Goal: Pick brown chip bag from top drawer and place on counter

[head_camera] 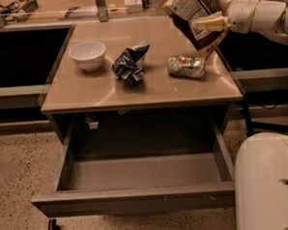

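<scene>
The brown chip bag (193, 13) hangs tilted in the air over the back right of the counter (99, 90), its white label panel facing up left. My gripper (210, 23) comes in from the right on a white arm and is shut on the bag, one pale finger lying across its front. The bag hangs above the silver-green packet (186, 66) and does not touch the tabletop. The top drawer (137, 171) is pulled fully open below the counter, and its grey floor is bare.
A white bowl (87, 55) stands at the counter's left. A dark-blue and white bag (129, 63) lies in the middle. My white base (268, 183) fills the lower right, beside the drawer's right corner. Dark openings flank the counter on both sides.
</scene>
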`<state>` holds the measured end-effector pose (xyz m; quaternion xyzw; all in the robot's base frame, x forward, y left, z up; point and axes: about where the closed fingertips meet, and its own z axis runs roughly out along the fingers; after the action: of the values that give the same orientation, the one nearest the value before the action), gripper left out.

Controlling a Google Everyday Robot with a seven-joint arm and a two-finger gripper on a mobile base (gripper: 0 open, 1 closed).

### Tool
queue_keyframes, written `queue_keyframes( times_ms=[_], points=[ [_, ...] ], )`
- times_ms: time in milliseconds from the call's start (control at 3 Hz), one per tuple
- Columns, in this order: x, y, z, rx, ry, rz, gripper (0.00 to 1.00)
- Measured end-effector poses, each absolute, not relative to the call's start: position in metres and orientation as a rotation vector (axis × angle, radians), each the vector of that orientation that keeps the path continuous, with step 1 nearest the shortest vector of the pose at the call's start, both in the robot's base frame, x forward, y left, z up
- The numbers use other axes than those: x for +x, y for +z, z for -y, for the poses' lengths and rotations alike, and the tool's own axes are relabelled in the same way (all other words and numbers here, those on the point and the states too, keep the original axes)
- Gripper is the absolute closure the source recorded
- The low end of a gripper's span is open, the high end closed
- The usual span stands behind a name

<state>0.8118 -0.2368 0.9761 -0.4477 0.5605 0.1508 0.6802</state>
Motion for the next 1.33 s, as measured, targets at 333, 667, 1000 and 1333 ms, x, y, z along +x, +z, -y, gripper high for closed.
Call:
queue_keyframes(
  times_ms=[333, 667, 1000, 1333],
  points=[
    [0.812, 0.976, 0.237, -1.005, 0.339, -1.258, 0.0],
    [0.812, 0.976, 0.237, -1.005, 0.339, -1.258, 0.0],
    [0.814, 0.971, 0.224, -1.012, 0.372, -1.239, 0.0],
    [0.81, 0.947, 0.179, -1.061, 0.531, -1.224, 0.0]
  ],
)
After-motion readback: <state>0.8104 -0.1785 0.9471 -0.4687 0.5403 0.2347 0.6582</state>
